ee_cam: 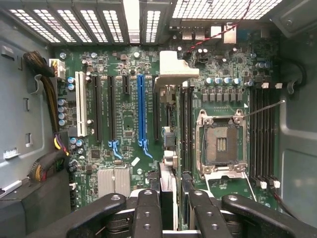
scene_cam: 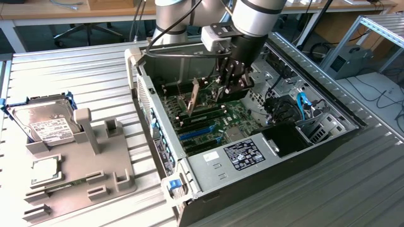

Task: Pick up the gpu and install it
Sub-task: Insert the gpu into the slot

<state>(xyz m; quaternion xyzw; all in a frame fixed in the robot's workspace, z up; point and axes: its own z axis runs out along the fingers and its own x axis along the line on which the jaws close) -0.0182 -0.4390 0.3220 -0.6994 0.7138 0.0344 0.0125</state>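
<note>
Jaws: clenched on the gpu, 1 finger on each face of the card; in the wrist view the card's top edge runs up from between the 2 black fingers.
Gripper: upper middle of the exterior view, reaching down into the open case below the grey arm.
Gpu: held upright on edge inside the case, its silver bracket toward the case's rear wall, its lower edge just above the motherboard; whether it touches a slot cannot be told. In the wrist view it shows edge-on at bottom centre, with its bracket higher up, near the rear vents.
Motherboard: green, with a blue slot, a white slot and black slots beside them; the bare cpu socket lies right of centre in the wrist view.
Case: lying on its side, open face up, centre of the exterior view; silver-grey power supply along its lower side.
Table: ribbed metal, carrying the case.
Tray: grey, lower left of the exterior view, well apart from the case.
Hard drive: silver with white label, at the tray's upper left end.
</note>
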